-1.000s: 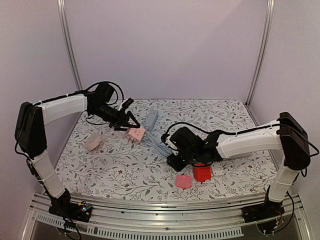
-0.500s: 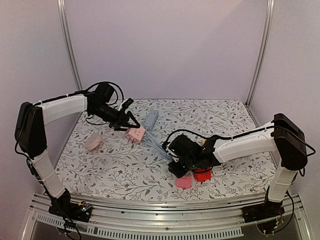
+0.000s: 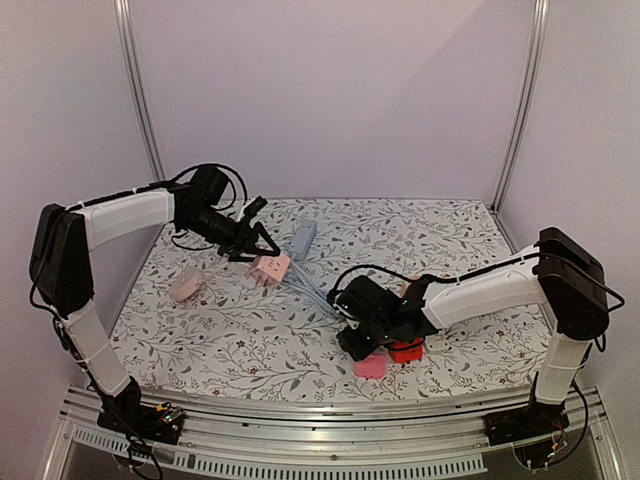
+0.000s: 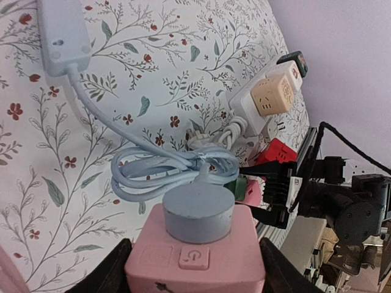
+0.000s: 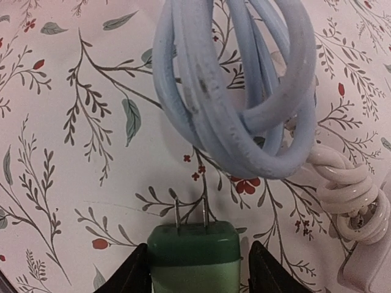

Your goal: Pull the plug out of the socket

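Table (image 3: 250, 340): a floral cloth is seen from above.
Left gripper (image 4: 195, 278): held high at 10 o'clock over the table; the jaws are set about half apart and clamped on the pink socket (image 4: 195, 259).
Right gripper (image 5: 194, 274): held low at 5 o'clock; the green plug (image 5: 194, 250) is closely flanked by its fingers (whether it is gripped cannot be told).
Blue cable (image 5: 238, 104): coiled at 12 o'clock from the green plug.
Pink socket: a round blue plug (image 4: 198, 213) is seated in its face.
Green plug: two bare prongs are pointed to 12 o'clock.
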Robot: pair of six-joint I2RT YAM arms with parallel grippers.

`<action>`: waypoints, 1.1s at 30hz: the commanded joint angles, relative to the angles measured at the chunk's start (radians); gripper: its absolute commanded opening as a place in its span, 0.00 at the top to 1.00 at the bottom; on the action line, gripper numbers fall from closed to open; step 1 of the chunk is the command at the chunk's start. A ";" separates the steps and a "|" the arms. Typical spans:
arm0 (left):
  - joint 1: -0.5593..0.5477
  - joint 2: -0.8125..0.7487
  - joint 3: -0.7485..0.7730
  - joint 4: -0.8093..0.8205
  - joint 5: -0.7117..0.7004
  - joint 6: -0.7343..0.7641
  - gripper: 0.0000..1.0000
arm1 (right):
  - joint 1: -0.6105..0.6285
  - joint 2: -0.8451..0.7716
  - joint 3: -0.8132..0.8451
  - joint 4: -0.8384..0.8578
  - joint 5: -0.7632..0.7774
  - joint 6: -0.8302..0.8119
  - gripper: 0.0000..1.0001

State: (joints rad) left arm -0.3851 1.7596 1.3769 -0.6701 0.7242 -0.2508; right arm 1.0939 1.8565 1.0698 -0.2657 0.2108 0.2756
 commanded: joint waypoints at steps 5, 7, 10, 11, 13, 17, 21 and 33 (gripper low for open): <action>0.014 -0.050 0.005 0.063 0.038 -0.002 0.80 | 0.008 -0.026 -0.022 -0.001 0.047 0.005 0.34; 0.015 -0.050 0.005 0.063 0.041 -0.003 0.80 | 0.008 -0.044 -0.026 0.002 0.051 0.004 0.31; 0.012 -0.048 0.005 0.064 0.059 0.002 0.80 | 0.008 -0.097 -0.049 0.027 0.066 -0.006 0.26; 0.008 -0.048 0.005 0.065 0.062 0.007 0.80 | 0.008 -0.124 -0.061 0.043 0.068 -0.014 0.24; -0.007 -0.049 0.005 0.064 0.076 0.017 0.80 | 0.007 -0.179 -0.080 0.082 0.064 -0.029 0.22; -0.049 -0.048 0.014 0.044 0.103 0.053 0.80 | -0.008 -0.259 -0.091 0.135 0.015 -0.076 0.19; -0.096 -0.046 0.023 0.017 0.133 0.098 0.80 | -0.038 -0.279 -0.081 0.176 -0.019 -0.115 0.18; -0.189 -0.015 0.045 -0.039 0.203 0.166 0.79 | -0.044 -0.227 -0.044 0.256 -0.035 -0.220 0.29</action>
State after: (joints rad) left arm -0.5552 1.7599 1.3773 -0.7250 0.8410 -0.1188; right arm 1.0523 1.5917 0.9916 -0.0360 0.2005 0.1062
